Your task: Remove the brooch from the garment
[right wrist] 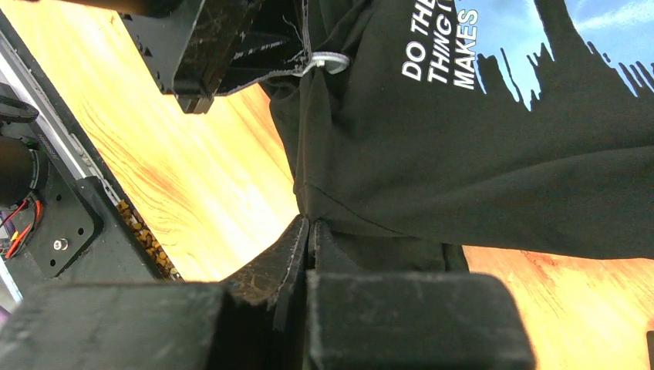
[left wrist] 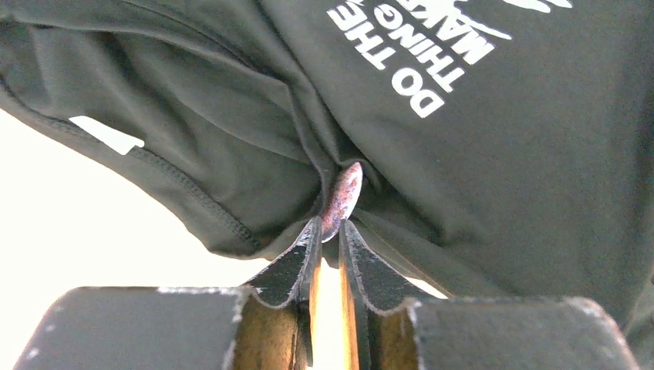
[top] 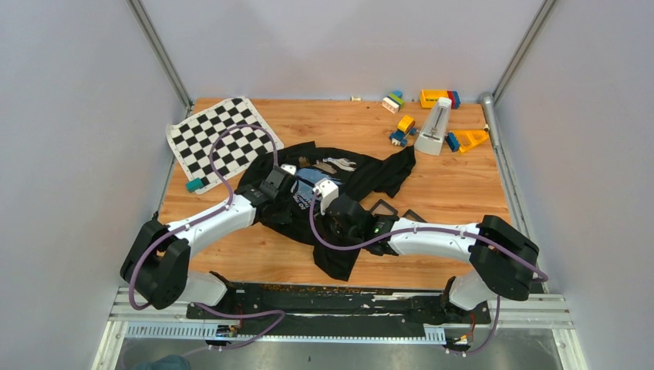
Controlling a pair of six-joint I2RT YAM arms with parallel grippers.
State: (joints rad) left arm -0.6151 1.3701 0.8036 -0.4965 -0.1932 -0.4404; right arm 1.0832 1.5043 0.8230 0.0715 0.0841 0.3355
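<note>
- The left claw [left wrist: 329, 225] has its tips almost together on the near rim of the brooch [left wrist: 343, 193]. It looks like a pinch on that rim, though I cannot tell how firm the bite is.
- From those tips the brooch lies straight ahead at 12 o'clock, touching them and seen edge-on. Its long axis runs from about 6 to 1 o'clock, nearly in line with the fingers.
- The brooch sits in a pucker of the garment [left wrist: 501, 193], with folds gathering into it from 10 and 2 o'clock. Its far end is tucked against the cloth, so the fastening is hidden.
- White lettering [left wrist: 416, 62] lies at 1 o'clock from the brooch, apart from it.
- The right claw [right wrist: 310, 223] is clenched on a fold at the garment's hem, well above the table [right wrist: 208, 177].
- In the right wrist view the brooch shows as a pale loop at 12 o'clock, well apart from the right claw. The left claw is at it from the 10 o'clock side.
- In the top view the right claw stands at about 4 o'clock from the left claw, near it, and both are on the garment.
- The left arm is the one at the brooch. The coming move likely calls for a pull back toward 6 o'clock along the brooch's axis while the right claw anchors the cloth. The cloth may drag along if the pin is not free.
</note>
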